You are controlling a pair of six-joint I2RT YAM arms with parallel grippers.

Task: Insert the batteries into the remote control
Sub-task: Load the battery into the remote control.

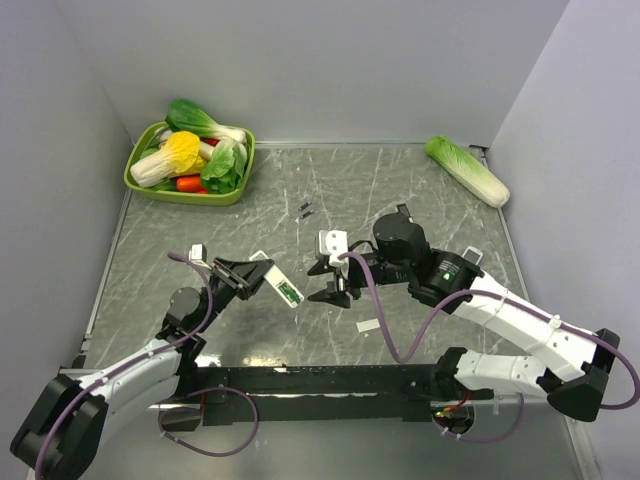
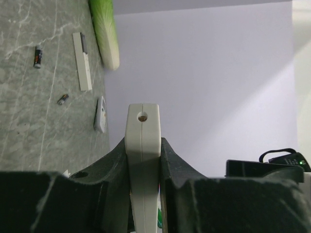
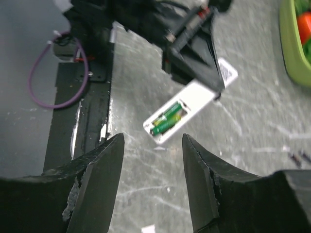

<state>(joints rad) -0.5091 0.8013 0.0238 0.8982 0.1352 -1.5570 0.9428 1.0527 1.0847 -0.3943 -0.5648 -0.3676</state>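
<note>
Here, the left claw (image 1: 255,275) pinches the remote control (image 3: 194,97), whose uncovered green batteries (image 3: 167,119) could spill if the spread right claw (image 3: 153,145) bumps it.

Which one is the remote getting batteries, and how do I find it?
Start at the gray marble table, then find the left arm's pincer. It grips a long, slim white remote. Only this one shows two green batteries in its open back.

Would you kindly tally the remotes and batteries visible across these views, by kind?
Remotes: 3 (held remote, long remote, short remote)
Green batteries inside the held remote: 2
Loose batteries: 2
Total: 7
</note>
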